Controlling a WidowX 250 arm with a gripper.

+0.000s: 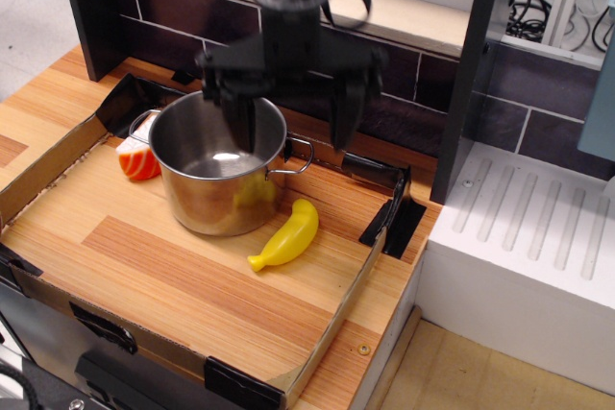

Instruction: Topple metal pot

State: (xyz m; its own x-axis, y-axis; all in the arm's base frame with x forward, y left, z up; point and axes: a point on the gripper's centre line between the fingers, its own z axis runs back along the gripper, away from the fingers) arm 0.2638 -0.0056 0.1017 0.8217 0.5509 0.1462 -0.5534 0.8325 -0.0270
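The metal pot (215,180) stands upright on the wooden board, shiny and empty, with a wire loop handle (296,156) on its right side. My black gripper (293,127) hangs open above the pot's right rim. Its left finger (240,120) points down over the pot's opening and its right finger (346,114) is outside, to the right of the handle. It holds nothing. Whether the left finger touches the rim I cannot tell.
A yellow toy banana (287,235) lies just right of the pot's base. An orange and white toy (135,159) sits against the pot's left side. A low cardboard wall (335,312) rims the board. A dark tiled back wall (183,16) stands behind, a white unit (524,266) on the right.
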